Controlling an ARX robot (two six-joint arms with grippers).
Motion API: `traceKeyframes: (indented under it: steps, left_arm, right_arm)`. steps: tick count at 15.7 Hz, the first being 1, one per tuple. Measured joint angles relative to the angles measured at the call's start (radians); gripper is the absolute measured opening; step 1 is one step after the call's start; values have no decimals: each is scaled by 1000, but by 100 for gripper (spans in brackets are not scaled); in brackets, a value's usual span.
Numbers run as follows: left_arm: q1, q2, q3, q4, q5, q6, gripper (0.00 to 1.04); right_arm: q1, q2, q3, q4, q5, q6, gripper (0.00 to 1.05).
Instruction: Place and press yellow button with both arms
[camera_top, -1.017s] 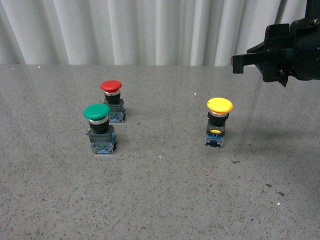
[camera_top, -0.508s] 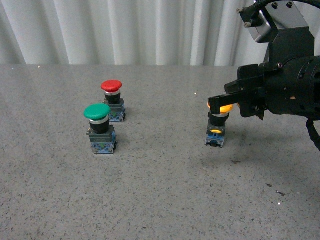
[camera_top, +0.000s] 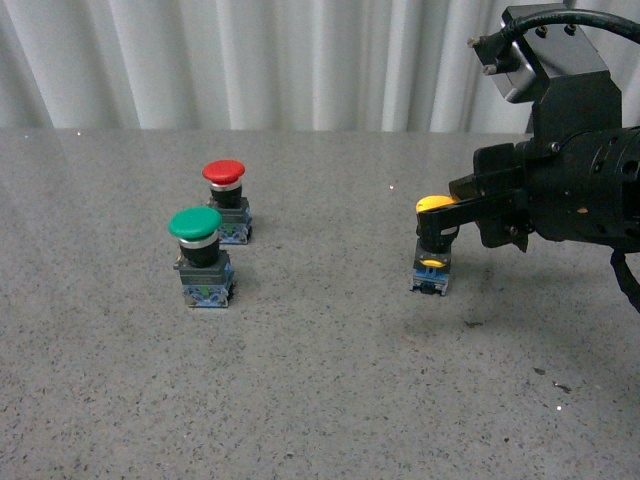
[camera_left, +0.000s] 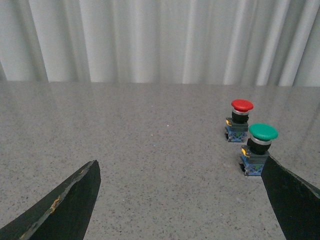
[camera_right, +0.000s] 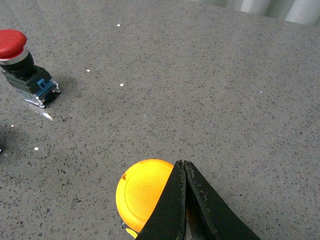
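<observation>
The yellow button (camera_top: 432, 206) stands upright on the grey table, right of centre, on a black neck and blue base (camera_top: 430, 279). My right gripper (camera_top: 450, 211) is shut, with its fingertips lying on top of the yellow cap. In the right wrist view the closed fingers (camera_right: 181, 200) cover part of the yellow cap (camera_right: 141, 192). My left gripper (camera_left: 180, 200) is open and empty, low over the table, with its fingers (camera_left: 70, 200) wide apart. The left arm is out of the front view.
A green-capped button (camera_top: 196, 224) and a red-capped button (camera_top: 223, 172) stand left of centre. Both show in the left wrist view, green (camera_left: 263, 132) close to one finger, red (camera_left: 242, 105) behind it. A white curtain (camera_top: 250, 60) hangs behind the table.
My right arm came in from the upper right and dropped onto the yellow button; its shut fingertips now rest on the cap. The buttons have not moved.
</observation>
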Motion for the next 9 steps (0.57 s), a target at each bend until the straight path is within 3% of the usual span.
traceKeyframes:
  steps: [9]
  left_arm:
    - [0,0,0,0,0,0,98]
  right_arm:
    - [2,20,31,-82,24,-40,2]
